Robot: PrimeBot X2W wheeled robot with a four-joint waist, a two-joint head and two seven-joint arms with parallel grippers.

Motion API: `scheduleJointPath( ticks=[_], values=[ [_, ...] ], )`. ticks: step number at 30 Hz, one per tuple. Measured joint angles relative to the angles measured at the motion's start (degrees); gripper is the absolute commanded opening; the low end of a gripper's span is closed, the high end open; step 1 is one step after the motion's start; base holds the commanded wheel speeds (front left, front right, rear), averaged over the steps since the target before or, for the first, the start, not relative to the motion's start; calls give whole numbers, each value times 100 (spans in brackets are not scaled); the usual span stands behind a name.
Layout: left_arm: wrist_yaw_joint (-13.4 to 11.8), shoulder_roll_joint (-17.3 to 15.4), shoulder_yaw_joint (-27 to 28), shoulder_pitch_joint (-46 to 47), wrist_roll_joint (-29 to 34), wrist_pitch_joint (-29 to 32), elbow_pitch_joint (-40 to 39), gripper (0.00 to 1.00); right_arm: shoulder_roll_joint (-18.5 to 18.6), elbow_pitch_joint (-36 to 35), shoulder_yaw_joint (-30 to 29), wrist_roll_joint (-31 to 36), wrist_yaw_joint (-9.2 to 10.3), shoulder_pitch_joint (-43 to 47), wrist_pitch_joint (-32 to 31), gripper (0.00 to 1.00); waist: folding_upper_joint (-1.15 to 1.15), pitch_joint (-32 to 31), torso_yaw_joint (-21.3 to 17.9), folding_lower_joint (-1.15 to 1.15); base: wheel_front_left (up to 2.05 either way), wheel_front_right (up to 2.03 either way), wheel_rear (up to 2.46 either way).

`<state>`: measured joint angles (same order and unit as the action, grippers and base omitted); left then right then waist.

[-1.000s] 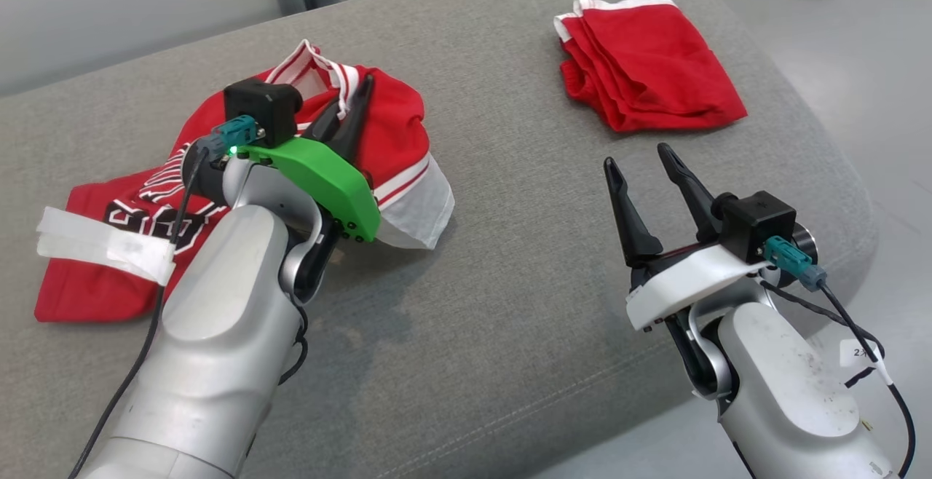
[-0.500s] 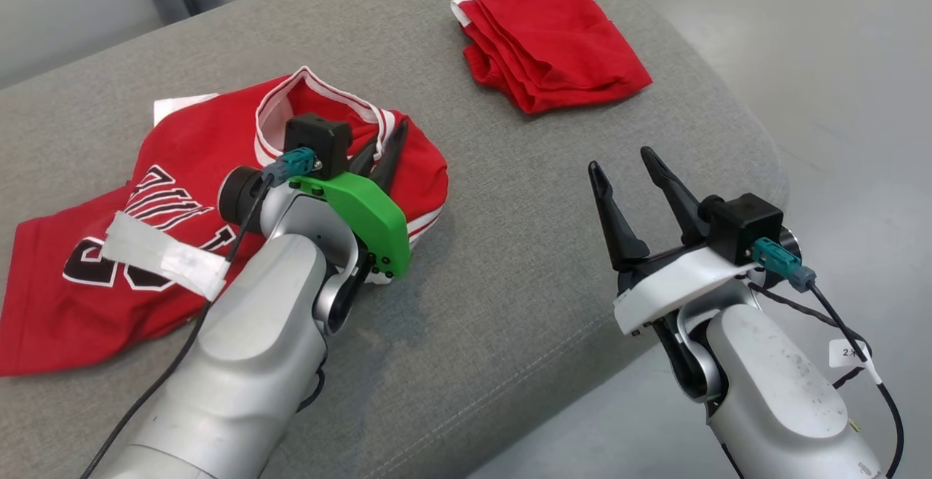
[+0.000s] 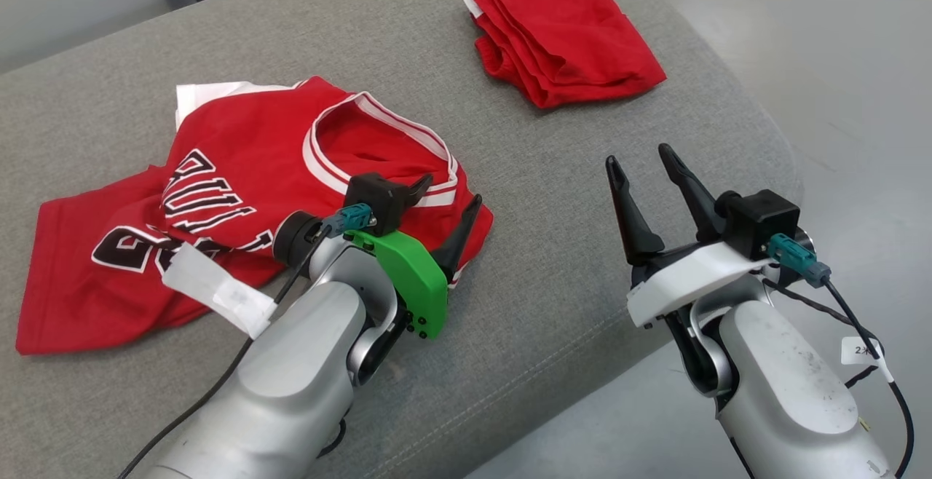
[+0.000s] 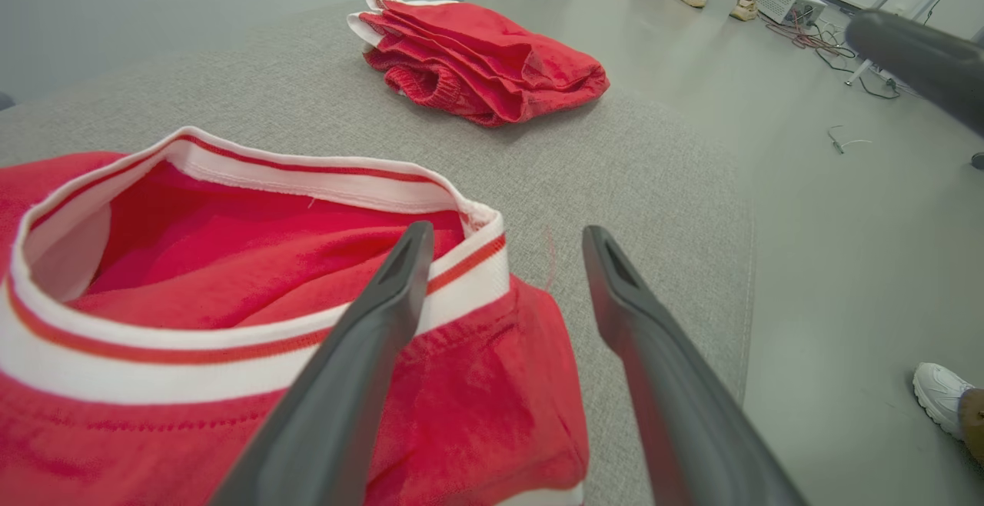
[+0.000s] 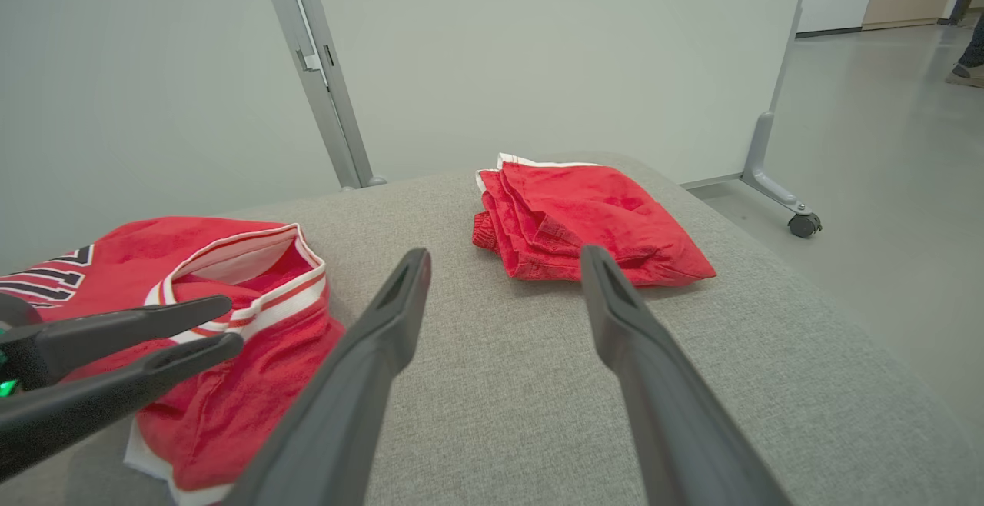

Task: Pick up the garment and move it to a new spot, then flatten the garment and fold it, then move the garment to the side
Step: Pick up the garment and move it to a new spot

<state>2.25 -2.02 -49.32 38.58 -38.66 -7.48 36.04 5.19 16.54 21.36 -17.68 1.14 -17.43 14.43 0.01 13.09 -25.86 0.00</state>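
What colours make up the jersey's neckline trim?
The neckline trim is white with a thin red stripe; clearest in the left wrist view.

Wide-apart right pincer (image 5: 505, 256) over grey cushion (image 5: 492, 406); folded red cloth (image 5: 596, 221) ahead, jersey (image 5: 254, 383) leftward.

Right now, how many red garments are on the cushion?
2. The jersey lies spread out on the left of the grey cushion; the folded red garment sits near its far right edge. Another could be hidden underneath either.
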Motion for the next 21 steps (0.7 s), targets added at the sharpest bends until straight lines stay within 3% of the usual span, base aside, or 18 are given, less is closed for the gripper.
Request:
scheduleJointPath(
  ticks=[11, 21],
  values=[
    [-90, -8, 26, 201, -1, -479, -102, 100, 121, -1, -207, 59, 2, 6, 0, 100, 0, -152, 496, 0, 0, 0, 0],
    [-425, -5, 365, -29, -45, -672, -149, 100, 245, 122, -157, 76, -26, 403, 0, 100, 0, -393, 1057, 0, 0, 0, 0]
  ],
)
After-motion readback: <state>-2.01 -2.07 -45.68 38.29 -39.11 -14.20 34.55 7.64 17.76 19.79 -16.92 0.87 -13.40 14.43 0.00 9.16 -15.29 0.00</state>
